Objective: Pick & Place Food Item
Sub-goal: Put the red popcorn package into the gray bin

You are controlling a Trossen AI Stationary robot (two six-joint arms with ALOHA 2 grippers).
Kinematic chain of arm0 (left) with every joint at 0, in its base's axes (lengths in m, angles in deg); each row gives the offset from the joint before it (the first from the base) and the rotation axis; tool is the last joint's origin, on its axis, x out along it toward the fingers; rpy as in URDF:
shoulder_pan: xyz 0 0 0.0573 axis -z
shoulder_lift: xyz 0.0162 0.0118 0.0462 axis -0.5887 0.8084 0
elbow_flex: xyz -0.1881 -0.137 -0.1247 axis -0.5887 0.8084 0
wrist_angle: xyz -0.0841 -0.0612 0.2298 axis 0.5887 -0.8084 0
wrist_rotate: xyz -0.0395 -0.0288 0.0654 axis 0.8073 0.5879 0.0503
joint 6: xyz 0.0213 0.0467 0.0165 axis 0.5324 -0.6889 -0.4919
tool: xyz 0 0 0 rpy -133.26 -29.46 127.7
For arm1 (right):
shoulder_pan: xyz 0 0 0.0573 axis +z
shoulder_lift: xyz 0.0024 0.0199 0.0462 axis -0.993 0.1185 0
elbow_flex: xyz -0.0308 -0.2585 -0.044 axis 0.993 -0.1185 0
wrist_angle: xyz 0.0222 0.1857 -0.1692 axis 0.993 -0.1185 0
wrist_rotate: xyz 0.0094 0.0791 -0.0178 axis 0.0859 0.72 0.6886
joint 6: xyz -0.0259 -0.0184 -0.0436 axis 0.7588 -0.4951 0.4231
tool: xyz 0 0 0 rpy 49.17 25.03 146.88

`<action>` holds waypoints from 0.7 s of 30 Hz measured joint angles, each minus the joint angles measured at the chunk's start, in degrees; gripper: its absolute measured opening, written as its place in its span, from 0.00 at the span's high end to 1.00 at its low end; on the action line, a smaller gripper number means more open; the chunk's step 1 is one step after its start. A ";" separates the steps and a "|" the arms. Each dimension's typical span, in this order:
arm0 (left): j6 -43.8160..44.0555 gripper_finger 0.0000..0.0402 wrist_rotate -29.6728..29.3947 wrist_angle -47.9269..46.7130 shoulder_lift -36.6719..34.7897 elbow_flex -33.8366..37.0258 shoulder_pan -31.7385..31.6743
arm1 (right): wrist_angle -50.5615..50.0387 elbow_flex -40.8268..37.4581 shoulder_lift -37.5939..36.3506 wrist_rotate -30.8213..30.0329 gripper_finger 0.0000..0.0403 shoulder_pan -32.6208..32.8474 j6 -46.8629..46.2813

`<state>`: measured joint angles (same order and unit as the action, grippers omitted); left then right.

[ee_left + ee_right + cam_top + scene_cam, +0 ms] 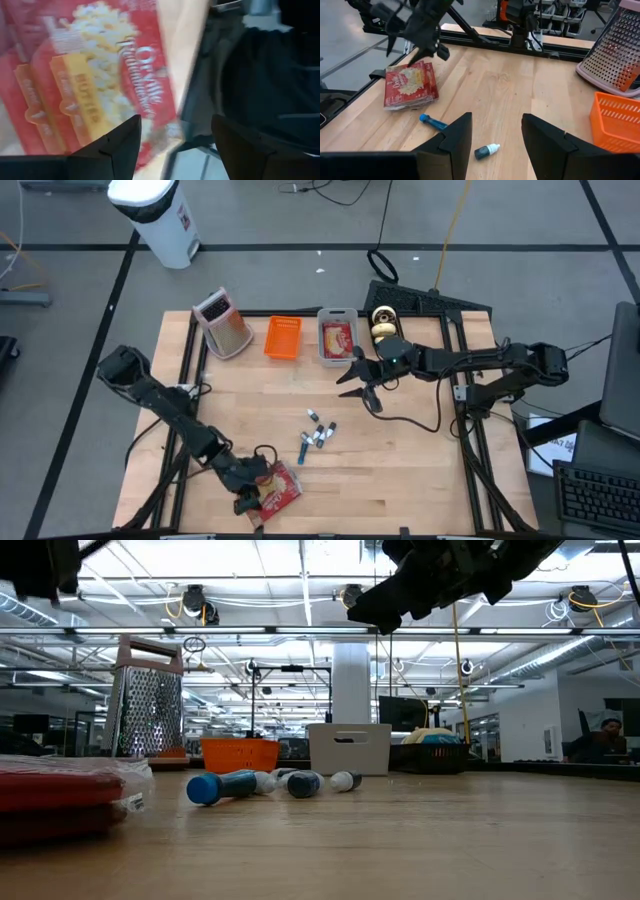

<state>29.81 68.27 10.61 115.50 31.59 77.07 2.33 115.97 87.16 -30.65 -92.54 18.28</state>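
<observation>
Approach step: we see left tool (pixel 247 498) open, empty, poised just above popcorn packet (pixel 279 487) at table (pixel 400 470) front edge. Next, lower and close. Right tool (pixel 362 385) waits open mid-table.

Overhead, table-level and two wrist views, all sharing the popcorn packet (pixel 280 488).

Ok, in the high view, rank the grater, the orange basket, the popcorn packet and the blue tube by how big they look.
Largest to smallest:
1. grater
2. popcorn packet and orange basket, too alike to split; the packet is partly under the left hand
3. blue tube
</observation>
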 joint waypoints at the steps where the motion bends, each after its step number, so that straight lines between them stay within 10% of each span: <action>1: -0.31 0.40 -0.24 -0.31 0.88 0.00 -0.08 | -0.02 -0.02 0.00 0.02 0.60 0.00 0.00; 21: -0.21 0.40 7.83 -6.26 8.81 -0.55 -2.54 | -0.48 -0.02 0.00 0.13 0.61 -0.02 0.17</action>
<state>29.60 76.09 4.36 124.30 31.04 74.52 1.86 115.95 87.16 -30.52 -92.56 18.45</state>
